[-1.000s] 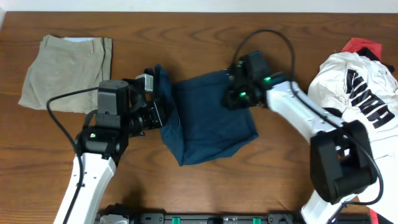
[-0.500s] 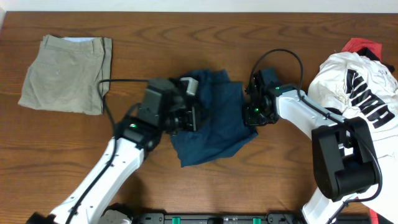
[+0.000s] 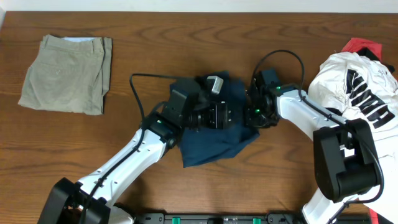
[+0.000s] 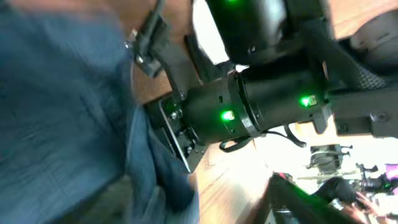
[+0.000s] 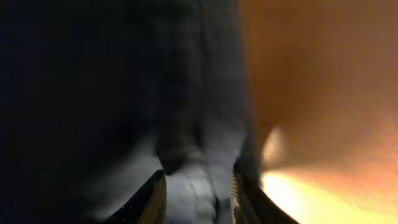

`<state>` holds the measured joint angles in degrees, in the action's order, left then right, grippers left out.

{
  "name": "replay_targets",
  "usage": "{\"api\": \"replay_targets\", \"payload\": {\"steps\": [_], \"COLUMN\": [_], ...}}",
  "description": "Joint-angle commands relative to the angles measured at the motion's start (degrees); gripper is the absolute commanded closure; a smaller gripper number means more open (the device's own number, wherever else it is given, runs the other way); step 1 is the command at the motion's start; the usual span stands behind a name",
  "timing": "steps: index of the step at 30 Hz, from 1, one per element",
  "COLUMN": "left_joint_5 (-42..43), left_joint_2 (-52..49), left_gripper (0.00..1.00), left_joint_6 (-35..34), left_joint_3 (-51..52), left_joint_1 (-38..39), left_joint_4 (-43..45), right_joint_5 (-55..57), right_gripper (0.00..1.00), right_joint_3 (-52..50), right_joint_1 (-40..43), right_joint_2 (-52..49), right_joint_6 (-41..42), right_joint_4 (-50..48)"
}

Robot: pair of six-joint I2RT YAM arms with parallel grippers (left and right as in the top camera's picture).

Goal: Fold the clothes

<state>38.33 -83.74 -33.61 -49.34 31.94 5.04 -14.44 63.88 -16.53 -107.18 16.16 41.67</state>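
Note:
The clothes in the overhead view are navy-blue trousers (image 3: 202, 142) bunched in a narrow fold at the table's middle, folded khaki trousers (image 3: 65, 73) at far left, and a white lettered shirt (image 3: 357, 87) over a red piece (image 3: 364, 45) at right. My left gripper (image 3: 229, 117) lies across the navy fabric near its right edge. In the blurred left wrist view one finger (image 4: 298, 199) stands well away from the blue cloth (image 4: 62, 112), bare wood between, so it is open. My right gripper (image 3: 252, 115) faces it at that same edge. Its fingers (image 5: 155, 193) hold a fold of the navy cloth (image 5: 193, 180).
The right arm's black body with green lights (image 4: 261, 106) sits a short way in front of my left gripper. Both cables arch above the navy trousers. The wooden table (image 3: 199, 37) runs bare along its far side. A black rail (image 3: 205, 218) lines the near edge.
My left arm has swept right across the navy trousers, carrying their left side over the rest, so the pile is narrower. The right gripper shifted slightly right and nearer.

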Motion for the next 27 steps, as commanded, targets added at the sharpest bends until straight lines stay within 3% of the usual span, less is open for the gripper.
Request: {"api": "replay_targets", "payload": {"steps": [1,2,6,10,15,22,27], "left_joint_5": [1.7,1.7,-2.6,-10.0,-12.9,-12.9,-12.9], "left_joint_2": [1.0,1.0,0.8,-1.0,-7.1,-19.0,-21.9], "left_gripper": [0.09,0.01,0.02,0.02,0.02,0.02,0.02], "left_joint_6": [0.9,1.2,2.5,6.2,9.4,9.4,10.4], "left_joint_3": [-1.2,-1.3,-1.2,-1.2,-1.2,-1.3,-1.3], "left_joint_1": [-3.4,-4.8,-12.3,-17.5,-20.5,-21.2,-21.2], "left_joint_4": [0.7,1.0,1.3,1.4,2.9,4.7,-0.2], "right_joint_5": [5.7,7.0,8.2,-3.4,-15.8,-14.0,-8.3], "right_gripper": [0.65,0.64,0.61,0.6,0.6,0.62,0.58], "right_joint_3": [5.3,7.4,16.6,21.5,21.2,15.8,7.2], "right_joint_1": [4.3,5.3,9.2,9.6,4.5,-6.0,-9.9], "right_joint_2": [1.5,2.3,6.5,10.7,11.8,10.1,9.6], "right_joint_6": [1.0,0.9,0.9,-1.1,-4.5,-4.0,-0.6], "right_joint_4": [4.7,6.7,13.2,14.2,16.6,18.5,14.7]}}
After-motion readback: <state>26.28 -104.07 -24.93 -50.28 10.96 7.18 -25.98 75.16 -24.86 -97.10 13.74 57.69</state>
